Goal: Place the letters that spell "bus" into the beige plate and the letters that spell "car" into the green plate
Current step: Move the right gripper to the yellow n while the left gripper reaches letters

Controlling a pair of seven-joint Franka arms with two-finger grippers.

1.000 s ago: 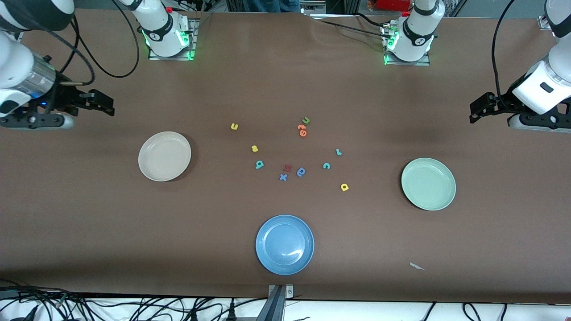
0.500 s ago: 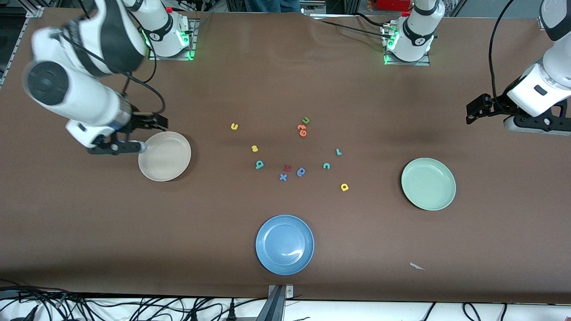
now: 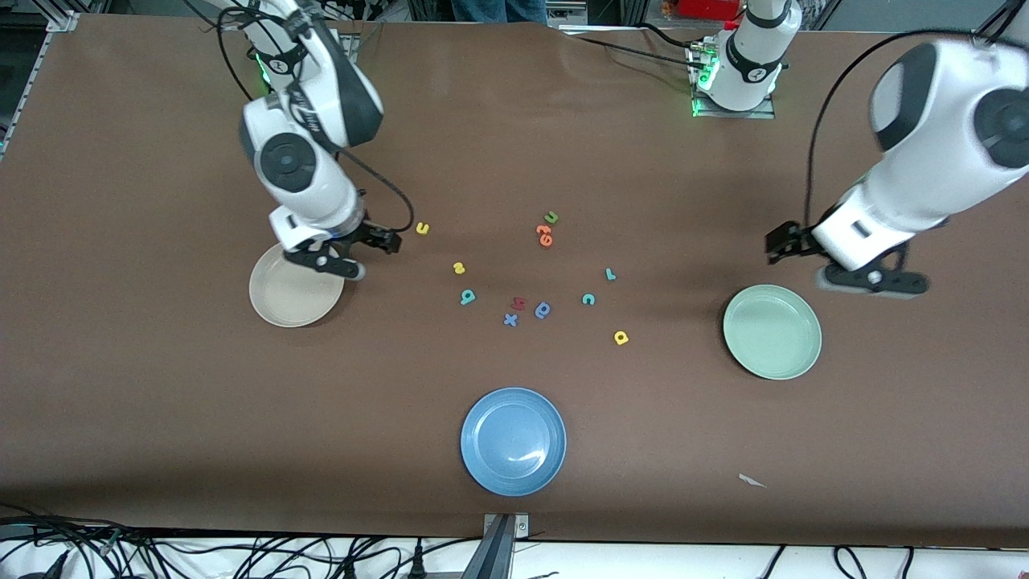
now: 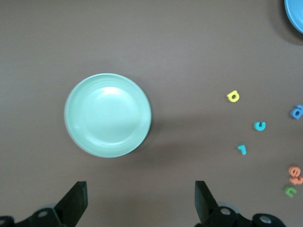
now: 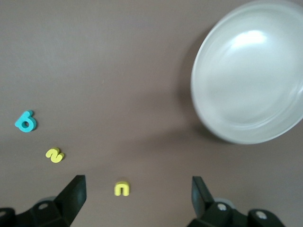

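Note:
The yellow u point(image 3: 422, 229), yellow s point(image 3: 459, 268) and teal b point(image 3: 468, 297) lie between the beige plate point(image 3: 289, 305) and the other letters. My right gripper point(image 3: 374, 256) hangs open and empty over the table between that plate and the yellow u point(image 5: 122, 189). The teal c point(image 3: 588, 299), teal r point(image 3: 610, 274) and yellow a point(image 3: 621, 338) lie toward the green plate point(image 3: 772, 331). My left gripper point(image 3: 797, 261) is open and empty above the table beside the green plate point(image 4: 108, 115). Both plates are empty.
A blue plate point(image 3: 513, 441) sits nearer the front camera. A green u point(image 3: 551, 217), orange letters point(image 3: 545, 235), a red letter point(image 3: 518, 303), a blue looped letter point(image 3: 543, 310) and a blue x point(image 3: 510, 320) lie among the task letters. A paper scrap point(image 3: 752, 481) lies near the front edge.
Both arms swung in from the table's ends. The right gripper crossed the beige plate toward the yellow u; the left gripper came in beside the green plate. No letter moved.

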